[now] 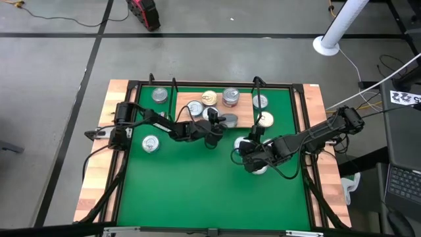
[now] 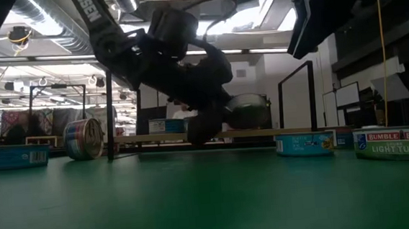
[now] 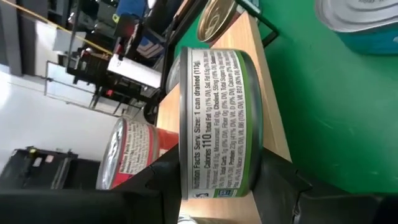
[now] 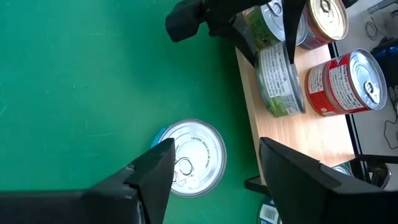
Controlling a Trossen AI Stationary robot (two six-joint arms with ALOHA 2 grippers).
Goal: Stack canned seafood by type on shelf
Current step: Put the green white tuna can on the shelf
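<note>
Left gripper [image 1: 220, 122] is clutching a green-label tin [image 3: 217, 124] on edge over the shelf [image 1: 245, 113], center frame, for stacking; right gripper [image 4: 214, 168], jaws spread, is hovering above a silver-lid tin [image 4: 193, 155].

Green mat [image 1: 197, 184] matt, cloth-like, smooth. Shelf [image 4: 292, 140] pale wood, smooth, low sheen. Worktop [image 1: 99, 178] light wood slats along its edges. Green-label tin [image 3: 214, 124] in left hand [image 3: 211, 186]: glossy printed paper wrap, bright metal rims. Silver-lid tin [image 4: 189, 155] brushed shiny metal. Hands dark matt plastic.
</note>
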